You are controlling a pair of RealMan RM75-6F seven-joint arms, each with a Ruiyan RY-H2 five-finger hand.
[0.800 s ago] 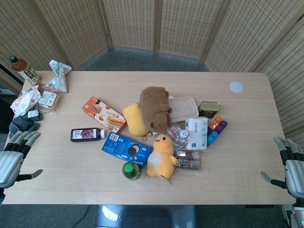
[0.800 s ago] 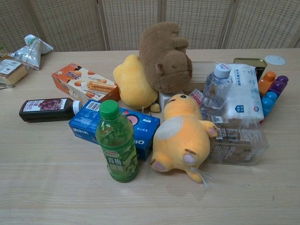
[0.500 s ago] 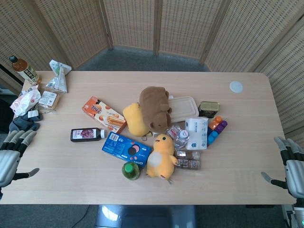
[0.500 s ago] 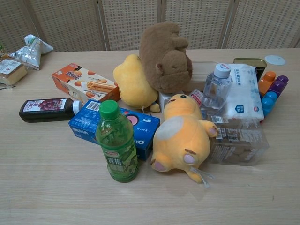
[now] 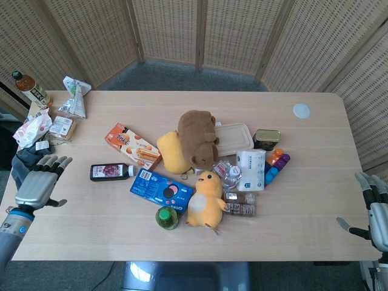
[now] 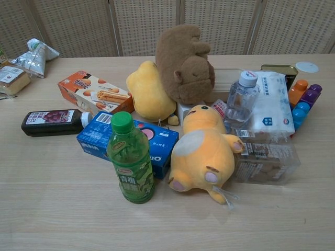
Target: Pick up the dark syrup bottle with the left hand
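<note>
The dark syrup bottle (image 5: 111,171) lies on its side on the table, white cap pointing right toward the blue cookie box (image 5: 160,188); the chest view shows the bottle (image 6: 52,122) at the left. My left hand (image 5: 39,185) hovers over the table's left edge, fingers spread and empty, a short way left of the bottle. At the lower right corner, off the table's edge, my right hand (image 5: 376,209) is open. Neither hand appears in the chest view.
An orange biscuit box (image 5: 132,145) lies just behind the bottle. A green drink bottle (image 5: 167,217), yellow plush (image 5: 204,198), brown plush (image 5: 197,138) and tissue pack (image 5: 251,169) crowd the middle. Snack bags (image 5: 34,128) and a tea bottle (image 5: 30,89) sit at the far left.
My left hand has come down from the lower left corner and moved right over the table edge, closer to the syrup bottle. The right hand shifted slightly outward.
</note>
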